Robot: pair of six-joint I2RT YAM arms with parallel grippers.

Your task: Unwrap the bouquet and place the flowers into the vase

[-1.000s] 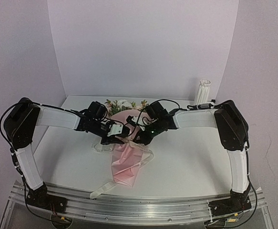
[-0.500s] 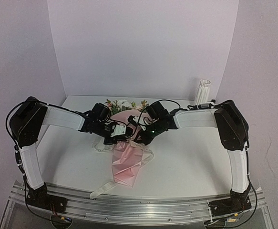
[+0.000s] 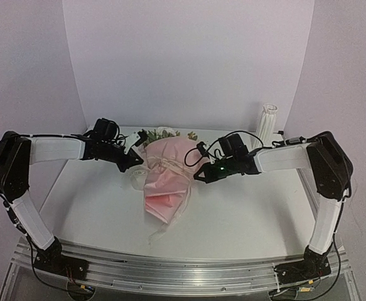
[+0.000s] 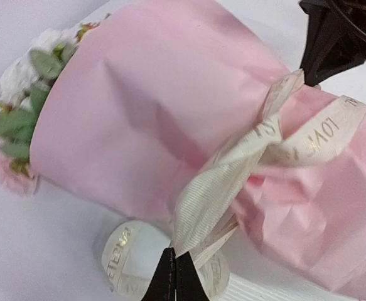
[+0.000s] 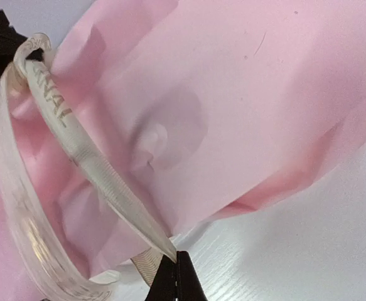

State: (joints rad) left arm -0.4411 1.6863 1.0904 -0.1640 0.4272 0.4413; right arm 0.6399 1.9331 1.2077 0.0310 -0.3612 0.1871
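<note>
Top external: pale pink paper-cone bouquet point(image 3: 165, 185) lies mid-table, flowers point(image 3: 164, 133) toward 12 o'clock | left gripper point(image 3: 134, 165) pinches its cream ribbon point(image 4: 220, 188) at 9 o'clock | right gripper point(image 3: 199, 177) pinches the ribbon at 3 o'clock | ribbed white vase point(image 3: 269, 123) upright at 2 o'clock

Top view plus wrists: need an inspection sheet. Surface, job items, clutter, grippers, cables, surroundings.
Surface: white table, no spills seen.
Job's things: bouquet lies on its side, flowers toward the back wall; cream ribbon is around the paper. The vase stands upright at back right, apart from the bouquet.
Clutter: a curled ribbon loop left of the bouquet; otherwise nothing seen.
Grippers: left gripper and right gripper are each shut on the ribbon, one on each side of the bouquet.
Cables: black cables loop along the arms, clear of the ribbon.
Surroundings: plain backdrop, metal rail at the near edge.
</note>
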